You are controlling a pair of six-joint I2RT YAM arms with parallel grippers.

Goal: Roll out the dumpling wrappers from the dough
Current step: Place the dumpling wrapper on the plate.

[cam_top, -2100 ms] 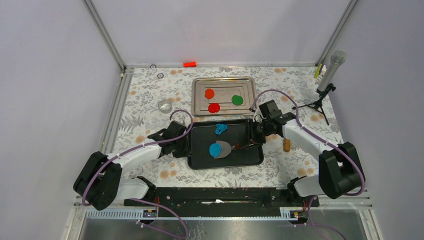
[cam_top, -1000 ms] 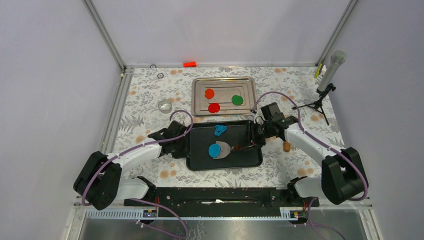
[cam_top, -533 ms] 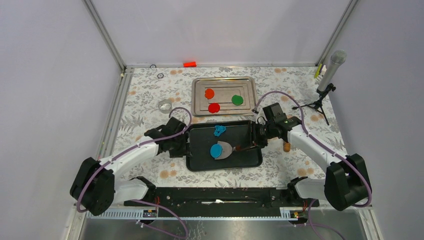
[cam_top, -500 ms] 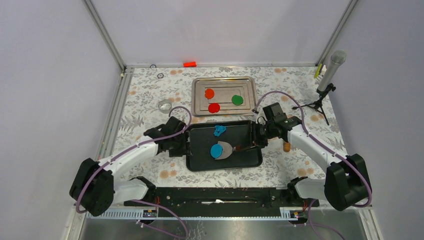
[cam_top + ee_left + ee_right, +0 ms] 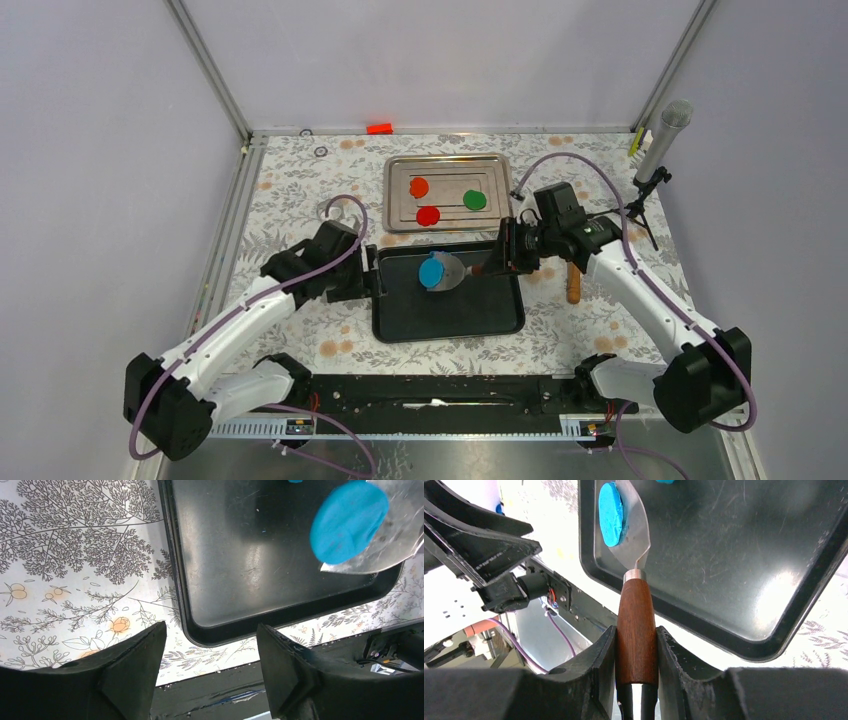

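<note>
Top view: the right pincer [image 5: 497, 262] is carrying the flat round bright-blue clay disc [image 5: 433, 271] on a steel palette knife [image 5: 456, 270] up-frame from the middle of the black tray [image 5: 450, 312], likely towards the silver tray [image 5: 447, 158]. Left wrist: the left pincer [image 5: 207, 632] is standing open, rim released. Right wrist: jaws are gripping the wooden handle [image 5: 636, 615].

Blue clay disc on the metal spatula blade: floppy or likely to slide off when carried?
The flat round blue clay disc overhangs the blade of the wooden-handled metal spatula yet looks flat, so it is probably firm enough not to droop. On that smooth blade it might slide if tilted, though soft clay likely clings.
</note>
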